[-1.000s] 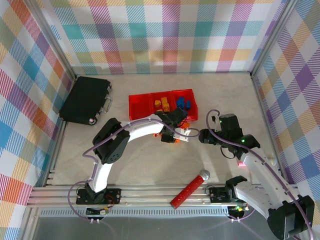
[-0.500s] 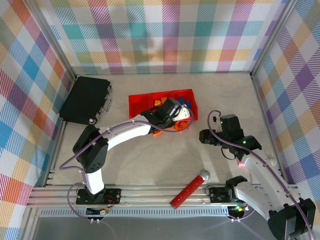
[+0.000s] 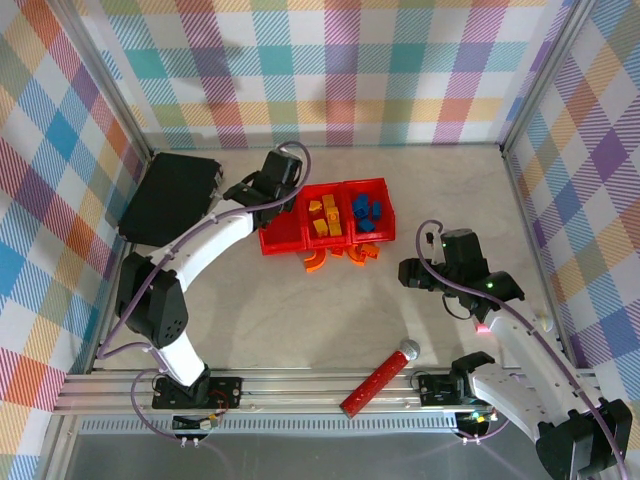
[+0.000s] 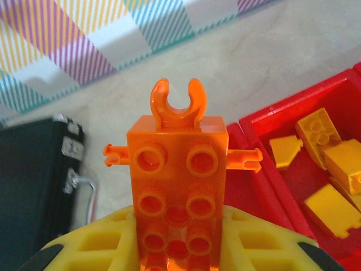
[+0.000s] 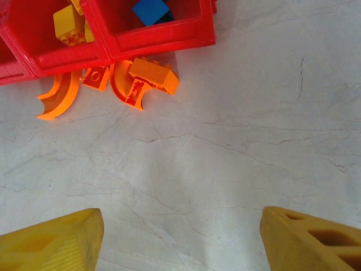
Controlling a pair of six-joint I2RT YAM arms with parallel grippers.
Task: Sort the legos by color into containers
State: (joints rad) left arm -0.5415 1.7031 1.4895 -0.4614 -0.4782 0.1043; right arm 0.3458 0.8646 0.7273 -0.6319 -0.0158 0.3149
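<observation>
Obs: left gripper [image 4: 177, 248] clamped on the lower end of an orange brick [image 4: 177, 169], held at the left end of the containers [image 3: 283, 232]. The left bin is bare, yellow in the middle, blue in the right. Judged light, rigid, slick plastic; pinch the flat sides, not the thin clip. More orange legos [image 3: 337, 258] lie just in front of the containers. The right gripper [image 5: 181, 226], jaws apart and empty, is well to their right. No legible writing.
</observation>
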